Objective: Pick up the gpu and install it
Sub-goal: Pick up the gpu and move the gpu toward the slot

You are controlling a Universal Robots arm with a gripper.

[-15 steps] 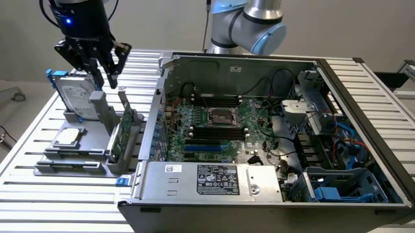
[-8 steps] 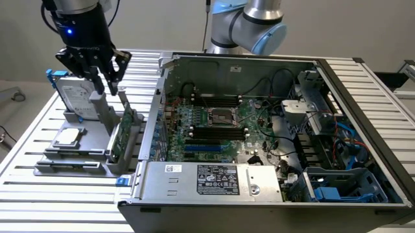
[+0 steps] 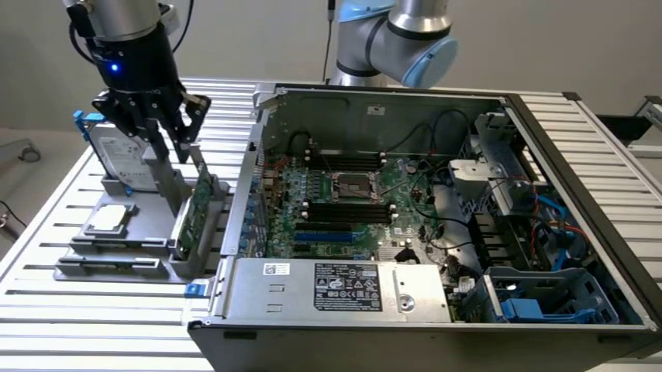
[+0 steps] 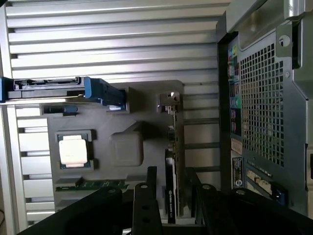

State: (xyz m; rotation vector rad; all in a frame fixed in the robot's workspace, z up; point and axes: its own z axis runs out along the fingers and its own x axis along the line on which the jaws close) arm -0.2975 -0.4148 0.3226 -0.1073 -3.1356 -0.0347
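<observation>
Gpu seen standing on edge in slot of grey holder tray, set on slatted counter just beside open computer case, on exterior view's left. Gripper positioned directly over gpu. Fingers spread apart, nothing gripped; card's upper edge lined up between them. Contact with card not discernible. Blue-framed hard drive held upright in tray.

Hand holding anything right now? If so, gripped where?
Nothing held. The hand is open, hovering over the gpu, which stands on edge in the gray holder.
</observation>
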